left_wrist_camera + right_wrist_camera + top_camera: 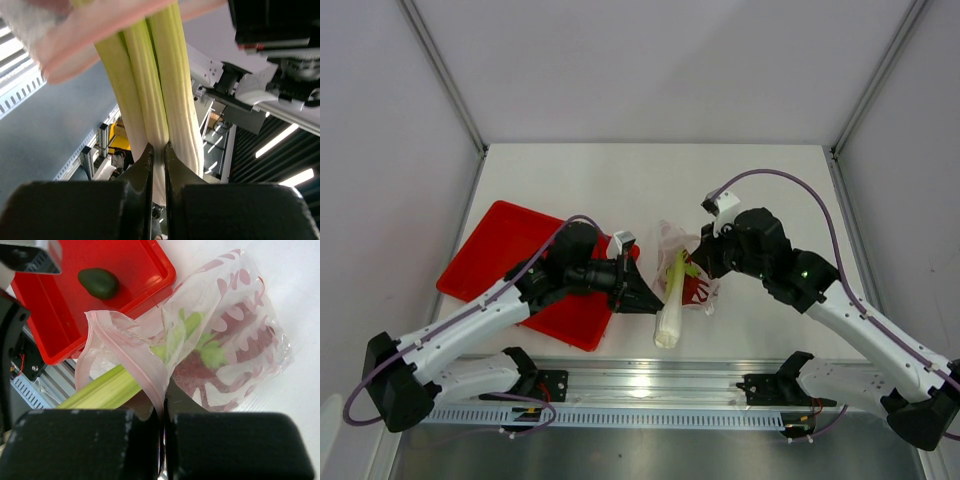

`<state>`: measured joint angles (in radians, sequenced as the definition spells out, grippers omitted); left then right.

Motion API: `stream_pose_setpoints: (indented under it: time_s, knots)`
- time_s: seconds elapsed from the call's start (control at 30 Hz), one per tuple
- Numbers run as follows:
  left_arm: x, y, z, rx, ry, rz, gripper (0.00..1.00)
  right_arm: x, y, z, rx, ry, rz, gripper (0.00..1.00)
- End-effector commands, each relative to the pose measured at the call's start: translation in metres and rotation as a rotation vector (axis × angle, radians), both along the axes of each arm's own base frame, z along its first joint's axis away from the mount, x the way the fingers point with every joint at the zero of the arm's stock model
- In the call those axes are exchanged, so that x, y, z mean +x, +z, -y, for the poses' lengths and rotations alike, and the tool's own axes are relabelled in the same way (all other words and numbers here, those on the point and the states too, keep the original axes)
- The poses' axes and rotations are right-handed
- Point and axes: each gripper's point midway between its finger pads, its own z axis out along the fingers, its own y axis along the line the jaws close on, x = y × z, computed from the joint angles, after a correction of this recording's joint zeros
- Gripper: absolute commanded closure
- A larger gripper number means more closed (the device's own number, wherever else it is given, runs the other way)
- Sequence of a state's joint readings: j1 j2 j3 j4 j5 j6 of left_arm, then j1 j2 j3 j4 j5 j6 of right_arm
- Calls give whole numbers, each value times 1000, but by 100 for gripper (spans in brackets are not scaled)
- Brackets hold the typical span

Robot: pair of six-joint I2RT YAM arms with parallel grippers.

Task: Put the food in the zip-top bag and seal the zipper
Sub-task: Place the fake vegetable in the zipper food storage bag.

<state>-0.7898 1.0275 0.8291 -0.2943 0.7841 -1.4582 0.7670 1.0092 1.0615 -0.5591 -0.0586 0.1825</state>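
My left gripper (655,298) (158,150) is shut on the white lower part of the celery stalk (671,315) (160,90), held off the table. The celery's green end pokes into the mouth of the zip-top bag (682,255) (235,325). My right gripper (704,264) (165,395) is shut on the bag's pink zipper strip (135,365) and holds the mouth up and open. The red shape is a print on the bag. The dark-green fruit (98,282) sits in the red tray (135,280); the top view does not show it.
The red tray (495,255) lies at the left, partly under my left arm. A metal rail (640,385) runs along the near edge of the table. White walls close the table in at the back and on both sides.
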Motion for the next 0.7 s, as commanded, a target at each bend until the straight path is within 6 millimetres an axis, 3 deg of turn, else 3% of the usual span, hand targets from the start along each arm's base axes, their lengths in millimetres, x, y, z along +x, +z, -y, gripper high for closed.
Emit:
stream_pose_setpoints:
  time_s: [0.0, 0.17, 0.23, 0.27, 0.33, 0.4, 0.5, 0.53, 0.6, 0.67]
  knots:
    - [22, 24, 12, -41, 30, 88, 100, 8, 24, -8, 54, -12, 51, 100]
    - [60, -5, 26, 12, 77, 99, 99, 8, 26, -14, 62, -7, 39, 100]
    - [74, -7, 29, 33, 94, 127, 98, 10, 26, -12, 56, -19, 39, 100]
    - [83, -2, 34, 39, 87, 175, 84, 10, 29, -12, 59, -22, 42, 100]
    - [87, -17, 30, 117, 92, 166, 71, 11, 31, -11, 56, -31, 43, 100]
    - [96, -24, 27, 150, 117, 193, 50, 11, 36, -10, 60, -33, 47, 100]
    - [106, -28, 16, 181, 156, 234, 35, 10, 40, -10, 71, -34, 49, 100]
    - [107, -25, 14, 183, 156, 261, 24, 10, 40, -10, 73, -38, 47, 100]
    - [107, -21, 12, 184, 158, 297, 15, 10, 37, -9, 67, -40, 40, 100]
    - [102, -14, 4, 189, 161, 336, 13, 10, 36, -8, 61, -45, 35, 100]
